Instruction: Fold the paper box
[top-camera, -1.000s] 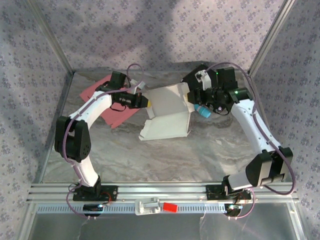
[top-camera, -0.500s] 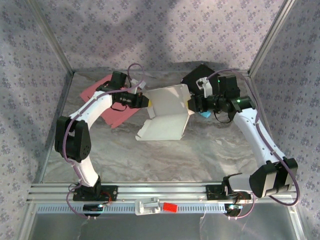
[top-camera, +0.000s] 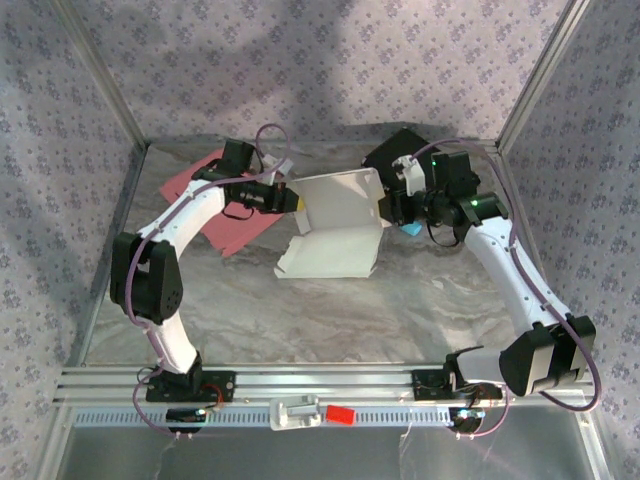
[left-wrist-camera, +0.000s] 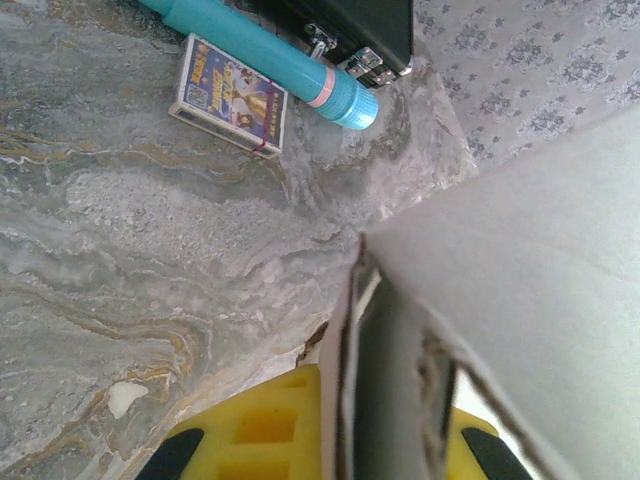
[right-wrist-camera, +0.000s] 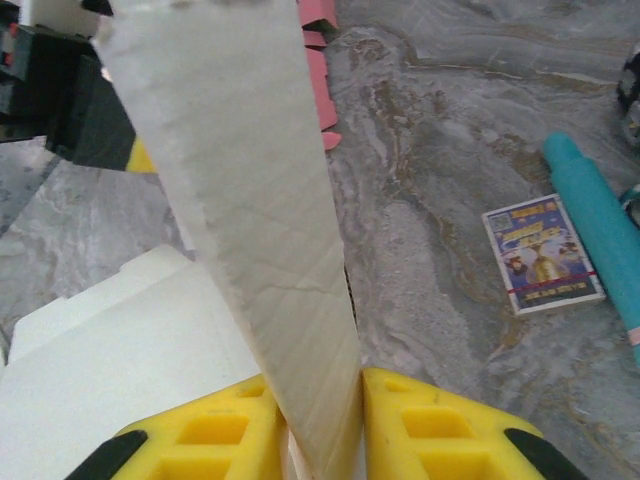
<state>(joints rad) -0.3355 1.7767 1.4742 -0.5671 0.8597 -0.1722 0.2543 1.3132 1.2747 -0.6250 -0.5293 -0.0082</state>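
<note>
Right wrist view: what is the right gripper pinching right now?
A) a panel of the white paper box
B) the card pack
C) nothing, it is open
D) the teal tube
A. The right gripper has its yellow fingers pressed on both sides of an upright white panel of the paper box, while the teal tube and card pack lie apart on the table.

In the left wrist view, the teal tube (left-wrist-camera: 262, 55) and the black case (left-wrist-camera: 360, 25) run off the top edge, and the print on the small card box (left-wrist-camera: 231, 97) is too small to read. In the right wrist view, the raised flap of the paper box (right-wrist-camera: 245, 200) covers part of the pink paper (right-wrist-camera: 315, 70), and the yellow fingers (right-wrist-camera: 440, 435) are cut by the bottom edge.
</note>
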